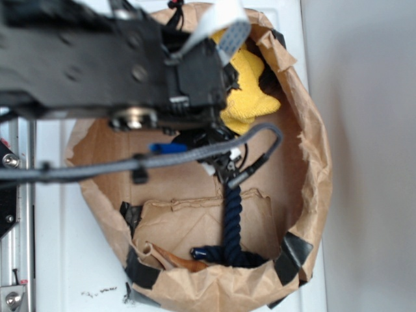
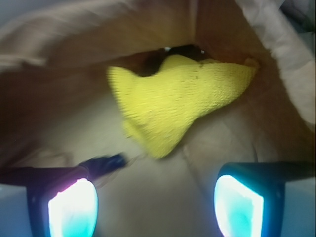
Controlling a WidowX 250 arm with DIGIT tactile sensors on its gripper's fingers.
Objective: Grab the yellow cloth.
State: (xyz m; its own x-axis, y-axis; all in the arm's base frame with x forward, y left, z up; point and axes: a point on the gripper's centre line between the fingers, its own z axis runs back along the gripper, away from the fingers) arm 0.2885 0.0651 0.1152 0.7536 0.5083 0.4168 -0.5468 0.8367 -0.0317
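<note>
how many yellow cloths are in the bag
1. The yellow cloth lies against the far wall of the brown paper bag, partly behind the arm; more could be hidden beneath it.

Bright, even light washes the exterior view, bleaching the white surface and wall almost featureless; the black arm (image 1: pixel 110 62) at the top is out of focus. The wrist view is soft and smeared, probably from motion. There the yellow cloth (image 2: pixel 173 108) stays vivid while the paper walls behind fall into brown shadow. The fingertips (image 2: pixel 73 207) glow cyan-white, blown out by glare.
</note>
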